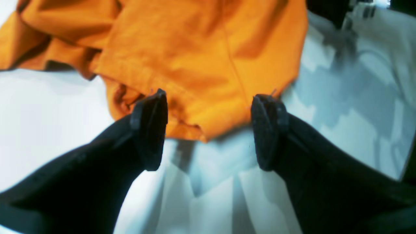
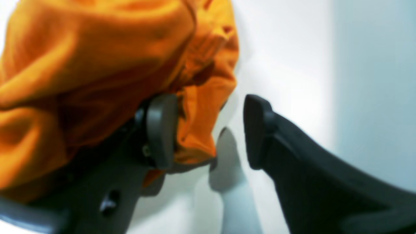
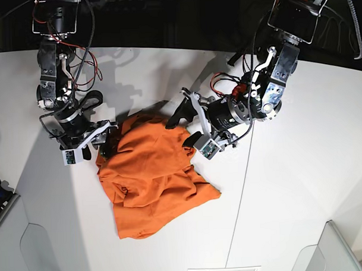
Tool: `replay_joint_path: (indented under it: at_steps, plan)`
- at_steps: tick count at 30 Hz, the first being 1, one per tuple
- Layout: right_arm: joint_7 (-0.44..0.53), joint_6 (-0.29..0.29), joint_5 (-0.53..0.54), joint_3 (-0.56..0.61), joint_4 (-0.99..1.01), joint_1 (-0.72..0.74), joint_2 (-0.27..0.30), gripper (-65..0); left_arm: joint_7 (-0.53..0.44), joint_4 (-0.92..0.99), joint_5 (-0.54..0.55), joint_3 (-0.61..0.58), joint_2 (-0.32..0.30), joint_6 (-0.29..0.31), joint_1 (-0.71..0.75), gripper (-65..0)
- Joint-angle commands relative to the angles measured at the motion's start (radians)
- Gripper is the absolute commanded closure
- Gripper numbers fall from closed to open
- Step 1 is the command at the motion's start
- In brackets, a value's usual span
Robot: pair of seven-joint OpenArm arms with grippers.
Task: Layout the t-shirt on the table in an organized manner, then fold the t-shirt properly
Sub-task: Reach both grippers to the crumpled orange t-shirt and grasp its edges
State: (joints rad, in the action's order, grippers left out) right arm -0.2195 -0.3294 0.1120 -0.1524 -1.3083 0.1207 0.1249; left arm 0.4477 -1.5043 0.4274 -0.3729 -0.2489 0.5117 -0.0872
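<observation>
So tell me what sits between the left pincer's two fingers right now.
In the left wrist view, the left pincer stands open with the hem corner of the orange t-shirt lying in the gap, over the bare white table; neither finger clamps the cloth.

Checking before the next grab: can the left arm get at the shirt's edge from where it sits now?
Probably yes: the left gripper is open with the t-shirt hem just ahead, nothing between.

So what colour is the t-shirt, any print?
Plain bright orange t-shirt, no print visible; base view shows it best.
</observation>
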Motion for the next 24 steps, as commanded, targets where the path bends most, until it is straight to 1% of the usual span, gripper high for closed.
replay_joint_path:
  at_steps: [1,2,3,4,5,7,9,12,14,17,20,23,24]
  plan:
    - [0.024,-0.016,0.009,-0.003,-0.012,0.023,0.005,-31.3,-0.027,0.009,0.010,0.004,0.012,0.004,-0.034,-42.6]
    - [0.024,-0.016,0.009,-0.003,-0.012,0.023,0.005,-28.4,-0.034,0.032,-0.002,0.004,0.026,0.004,-0.044,-42.5]
    - [0.025,-0.016,0.008,-0.003,-0.012,0.023,0.005,-23.7,-0.044,0.056,-0.014,0.004,0.039,0.004,-0.053,-41.7]
    - [0.025,-0.016,0.008,-0.003,-0.012,0.023,0.005,-17.7,-0.057,0.080,-0.028,0.004,0.048,0.005,-0.061,-37.6]
    - [0.025,-0.016,0.008,-0.003,-0.012,0.023,0.005,-11.4,-0.060,0.101,-0.045,0.004,0.053,0.005,-0.068,-27.9]
    - [0.034,-0.017,0.008,-0.003,-0.013,0.023,0.005,0.0,-0.059,0.132,-0.082,0.004,0.055,0.005,-0.077,-0.8]
    - [0.040,-0.019,-0.002,-0.003,-0.013,0.029,0.007,0.0,-0.059,0.142,-0.108,0.004,0.047,0.005,-0.079,0.0]
    - [0.040,-0.076,-0.058,-0.008,-0.019,0.050,0.013,0.0,-0.059,0.141,-0.109,0.008,0.024,-0.005,-0.089,0.0]
    - [0.040,-0.092,-0.079,-0.021,-0.042,0.061,0.013,0.0,-0.059,0.138,-0.103,0.010,0.002,-0.032,-0.107,0.0]
    - [0.035,-0.094,-0.078,-0.054,-0.117,0.061,0.013,0.0,-0.053,0.117,-0.062,0.063,-0.034,-0.045,-0.127,0.0]
    - [0.005,-0.095,-0.076,-0.090,-0.206,0.061,0.013,0.0,-0.013,0.059,-0.014,0.137,-0.079,-0.043,-0.129,0.0]
    - [-0.037,-0.102,-0.032,-0.121,-0.299,0.061,0.013,0.0,0.037,-0.010,0.037,0.172,-0.143,-0.042,-0.128,0.0]
    - [-0.053,-0.113,-0.012,-0.133,-0.331,0.061,0.013,0.0,0.051,-0.030,0.052,0.177,-0.163,-0.026,-0.128,0.0]
